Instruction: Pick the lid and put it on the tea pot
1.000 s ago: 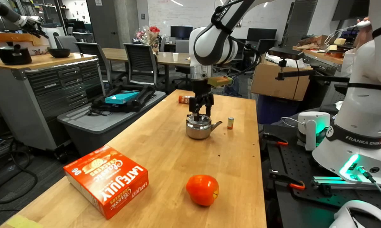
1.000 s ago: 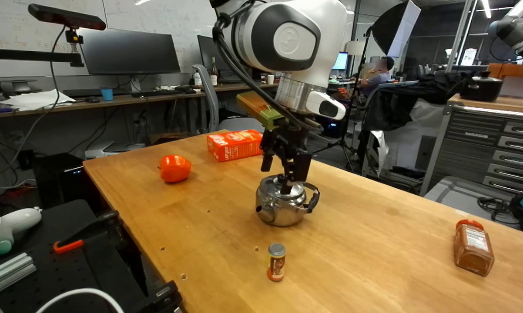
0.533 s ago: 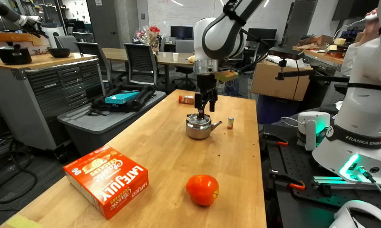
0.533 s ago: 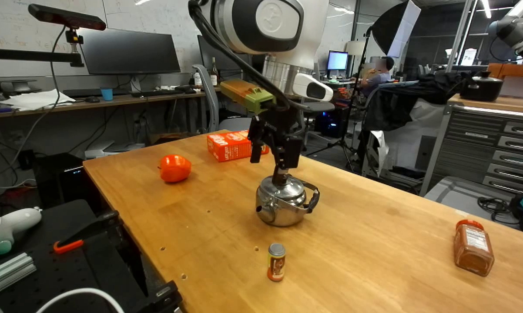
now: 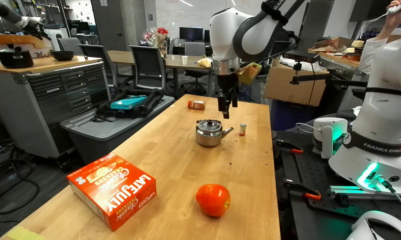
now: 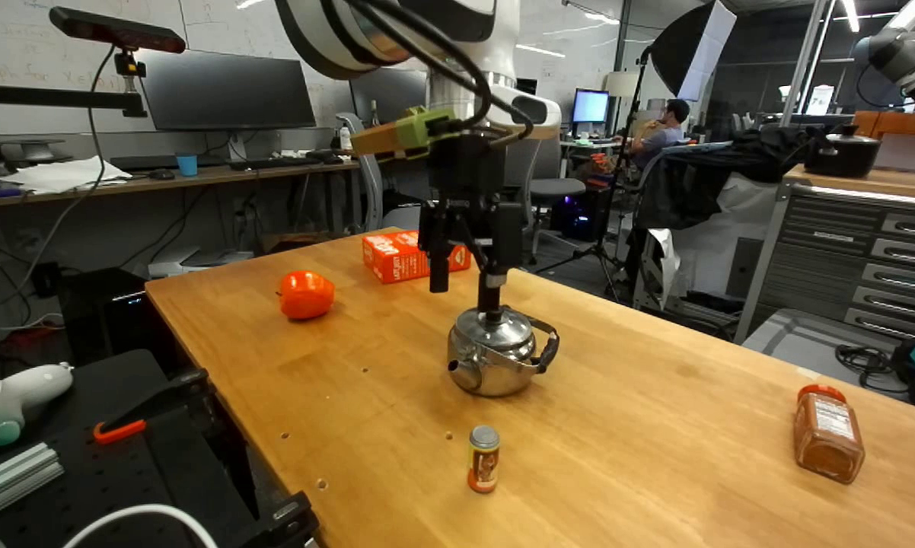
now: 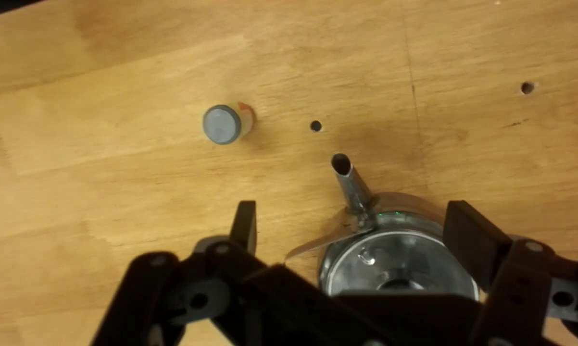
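gap between tea pot (image 5: 208,137) and fruit (image 5: 212,200), shaker (image 5: 242,129) near spout (image 5: 227,132)

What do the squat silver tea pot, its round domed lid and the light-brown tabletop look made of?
The squat silver tea pot: polished metal, probably steel; its body carries mirror-like reflections. The round domed lid: apparently shiny metal too, from its bright highlights. The light-brown tabletop: wood, perhaps varnished; grain shows under a soft sheen.

end effector (image 5: 230,110) | risen | shifted toward robot base (image 5: 364,163) | now visibly apart from lid (image 5: 205,126)
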